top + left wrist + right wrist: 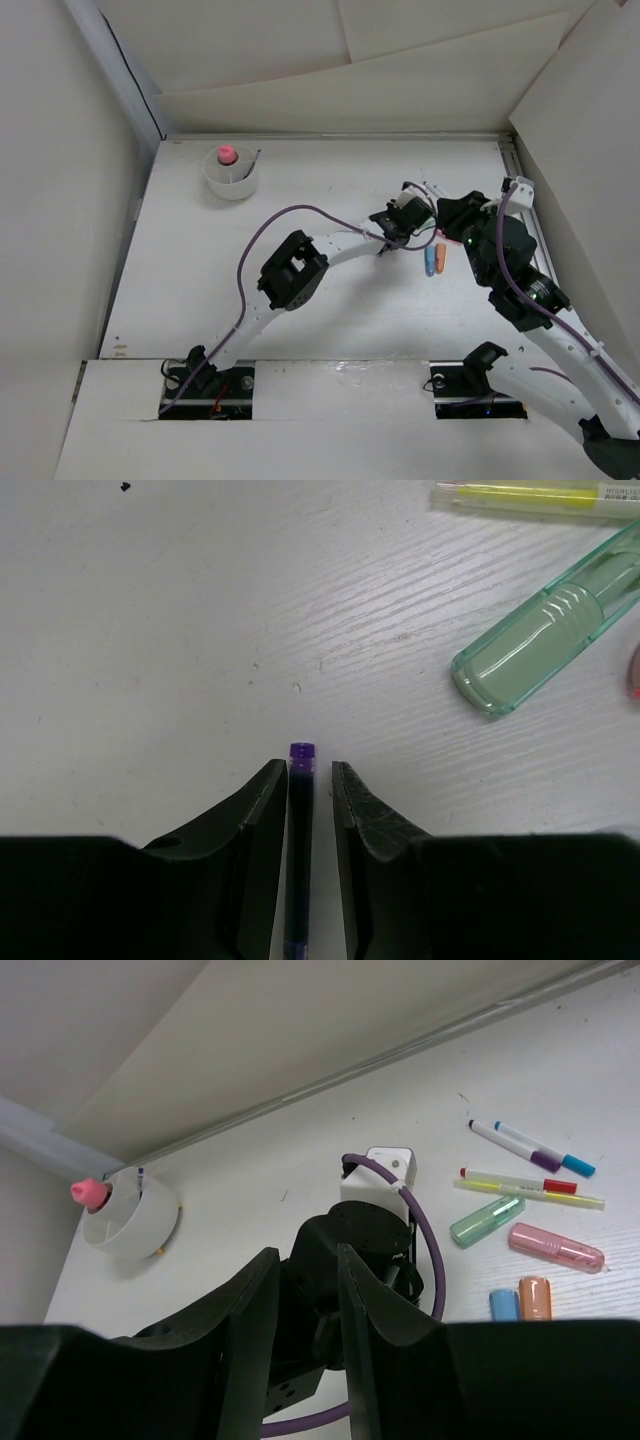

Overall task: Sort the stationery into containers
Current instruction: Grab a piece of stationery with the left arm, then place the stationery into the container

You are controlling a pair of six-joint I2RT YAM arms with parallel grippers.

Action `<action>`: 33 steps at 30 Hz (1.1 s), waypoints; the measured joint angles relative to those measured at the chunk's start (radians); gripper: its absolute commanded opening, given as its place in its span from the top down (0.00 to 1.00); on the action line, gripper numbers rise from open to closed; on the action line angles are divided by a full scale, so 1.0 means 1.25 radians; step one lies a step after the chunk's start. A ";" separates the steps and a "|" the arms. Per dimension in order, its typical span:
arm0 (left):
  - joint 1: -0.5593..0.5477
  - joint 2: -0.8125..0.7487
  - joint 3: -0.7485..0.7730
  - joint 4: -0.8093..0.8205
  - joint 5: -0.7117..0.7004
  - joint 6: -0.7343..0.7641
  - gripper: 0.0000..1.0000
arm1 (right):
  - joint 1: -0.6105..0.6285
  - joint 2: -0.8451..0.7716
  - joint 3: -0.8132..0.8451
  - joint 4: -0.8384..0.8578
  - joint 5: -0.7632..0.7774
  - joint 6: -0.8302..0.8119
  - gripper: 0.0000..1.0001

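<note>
A thin dark pen with a purple tip (301, 810) lies on the table between the fingers of my left gripper (308, 770). It rests against the left finger, and a sliver of table shows before the right finger, so the gripper is open around it. My right gripper (308, 1255) hovers open and empty to the right of the left wrist (360, 1250). The white divided cup (232, 175) stands at the far left with a pink-capped tube (226, 154) in it. Loose markers (520, 1143), a green highlighter (480, 1222), and pink (555, 1247), orange (535, 1297) and blue (503, 1305) pieces lie at the right.
In the left wrist view the green highlighter (545, 635) and a yellow pen (530, 497) lie close ahead on the right. A purple cable (300, 212) loops off the left arm. Cardboard walls enclose the table (320, 160) at the back and both sides.
</note>
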 measured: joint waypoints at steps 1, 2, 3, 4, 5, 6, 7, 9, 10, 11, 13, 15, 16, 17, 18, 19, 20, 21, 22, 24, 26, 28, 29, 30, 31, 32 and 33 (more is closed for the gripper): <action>0.001 0.004 0.005 0.002 0.000 0.002 0.79 | 0.000 0.000 0.000 0.000 -0.001 0.000 0.64; 0.002 0.006 0.008 0.004 0.000 0.004 0.79 | 0.000 0.000 0.000 0.000 -0.001 0.000 0.64; 0.002 0.007 0.009 0.004 -0.001 0.006 0.80 | 0.000 0.000 0.000 0.000 -0.002 0.000 0.64; 0.002 0.008 0.011 0.005 -0.001 0.008 0.81 | 0.000 0.000 0.000 0.000 -0.002 0.000 0.64; 0.003 0.009 0.012 0.005 -0.001 0.009 0.83 | 0.000 0.000 0.000 0.000 -0.002 0.000 0.64; 0.004 0.010 0.013 0.007 -0.001 0.010 0.87 | 0.000 0.000 0.000 0.001 -0.003 0.000 0.64; 0.005 0.012 0.013 0.010 -0.001 0.011 0.92 | 0.000 0.000 0.000 0.002 -0.004 0.000 0.64; 0.007 0.013 0.014 0.016 -0.001 0.015 0.99 | 0.000 0.001 0.000 0.005 -0.007 0.000 0.64; 0.008 0.013 0.014 0.018 0.002 0.017 1.00 | 0.000 0.001 0.000 0.006 -0.008 0.000 0.64; 0.010 0.013 0.011 0.027 0.008 0.019 1.00 | 0.000 0.001 0.000 0.006 -0.009 0.000 0.64; 0.014 0.007 -0.012 0.066 0.014 0.025 1.00 | 0.000 0.001 0.000 0.007 -0.010 0.000 0.64; 0.020 -0.014 -0.055 0.102 0.026 0.028 1.00 | 0.000 0.001 0.000 0.007 -0.010 0.000 0.64; 0.024 -0.026 -0.072 0.107 0.031 0.031 1.00 | 0.000 0.001 0.000 0.007 -0.010 0.000 0.64; 0.027 -0.038 -0.088 0.110 0.033 0.033 1.00 | 0.000 0.001 -0.001 0.009 -0.010 0.000 0.64; 0.031 -0.049 -0.101 0.110 0.032 0.037 1.00 | 0.000 0.001 -0.002 0.012 -0.010 0.000 0.64; 0.035 -0.060 -0.110 0.110 0.030 0.039 1.00 | 0.000 0.001 -0.002 0.012 -0.010 0.000 0.64; 0.042 -0.075 -0.121 0.112 0.027 0.043 1.00 | 0.000 0.001 -0.002 0.012 -0.010 0.000 0.64; 0.049 -0.093 -0.133 0.113 0.023 0.046 1.00 | 0.000 0.000 -0.002 0.013 -0.010 0.000 0.64; 0.058 -0.118 -0.150 0.113 0.018 0.049 1.00 | 0.000 0.000 -0.002 0.013 -0.010 0.000 0.64; 0.085 -0.181 -0.183 0.117 0.012 0.053 1.00 | 0.000 0.000 -0.002 0.014 -0.010 0.000 0.64; 0.130 -0.268 -0.239 0.145 0.013 0.052 1.00 | 0.000 0.000 -0.006 0.019 -0.010 0.000 0.64; 0.195 -0.360 -0.294 0.185 0.021 0.045 1.00 | 0.000 0.000 -0.007 0.019 -0.012 0.000 0.64; 0.238 -0.412 -0.324 0.195 0.021 0.042 1.00 | 0.000 0.000 -0.007 0.019 -0.013 0.000 0.64; 0.283 -0.457 -0.351 0.222 0.025 0.037 1.00 | 0.000 -0.001 -0.007 0.020 -0.013 0.000 0.64; 0.331 -0.495 -0.372 0.247 0.026 0.032 1.00 | 0.000 -0.002 -0.007 0.020 -0.013 0.000 0.64; 0.377 -0.526 -0.394 0.276 0.029 0.027 1.00 | 0.000 -0.003 -0.007 0.020 -0.014 0.000 0.64; 0.427 -0.553 -0.414 0.305 0.032 0.021 1.00 | 0.000 -0.005 -0.007 0.020 -0.015 0.000 0.64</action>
